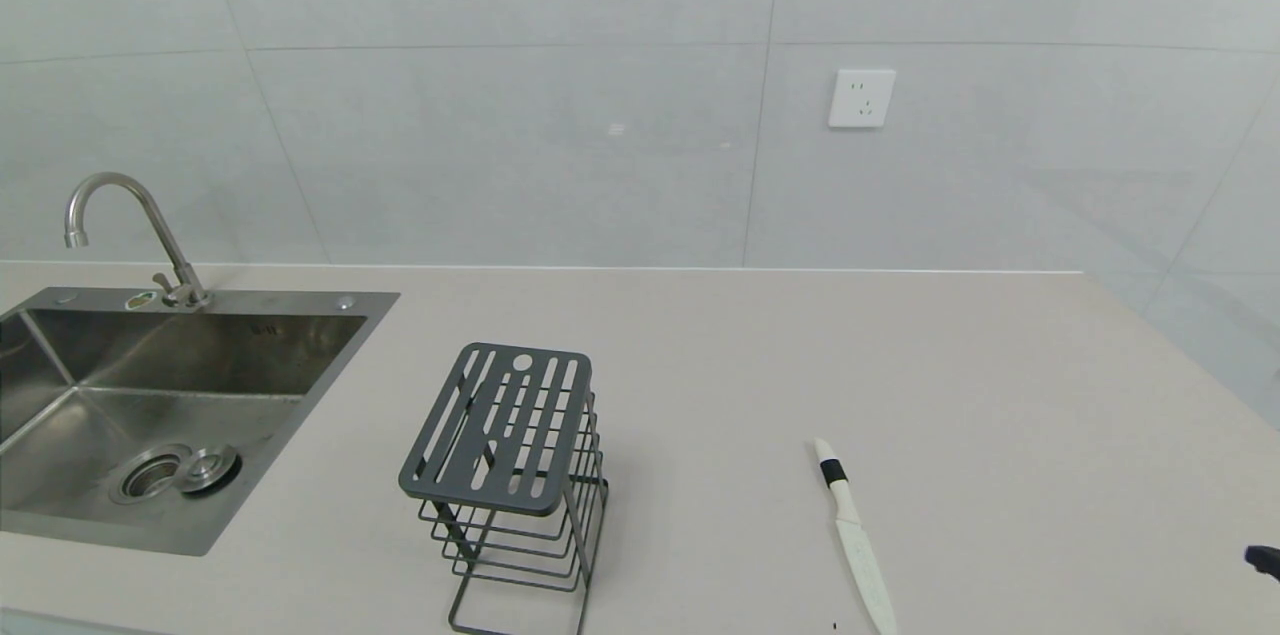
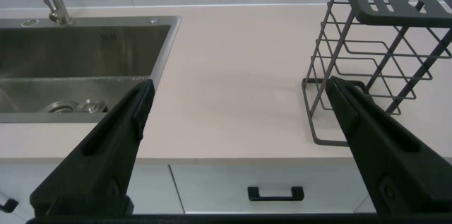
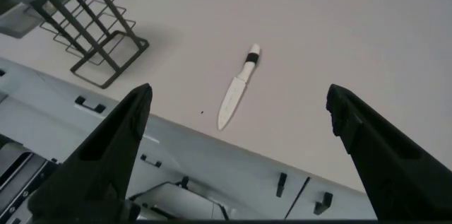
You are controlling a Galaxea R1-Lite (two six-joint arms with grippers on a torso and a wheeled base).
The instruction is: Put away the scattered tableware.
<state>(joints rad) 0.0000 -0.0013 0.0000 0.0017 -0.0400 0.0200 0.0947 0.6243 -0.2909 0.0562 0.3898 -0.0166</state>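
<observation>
A white knife (image 1: 853,532) with a black band on its handle lies flat on the beige counter, right of centre near the front edge, handle away from me; it also appears in the right wrist view as the knife (image 3: 238,88). A dark grey wire knife rack (image 1: 507,475) with a slotted top stands at the counter's centre front, also seen as the rack (image 2: 385,54) and the rack (image 3: 74,19). My left gripper (image 2: 240,128) hangs open off the counter's front edge, between the sink and the rack. My right gripper (image 3: 236,143) hangs open above the front edge, well to the right of the knife.
A steel sink (image 1: 150,395) with a curved faucet (image 1: 125,225) is set into the counter at the left. Drawers with black handles (image 2: 275,193) run below the counter front. A tiled wall with a socket (image 1: 861,97) stands behind. Bare counter stretches between the rack and the knife.
</observation>
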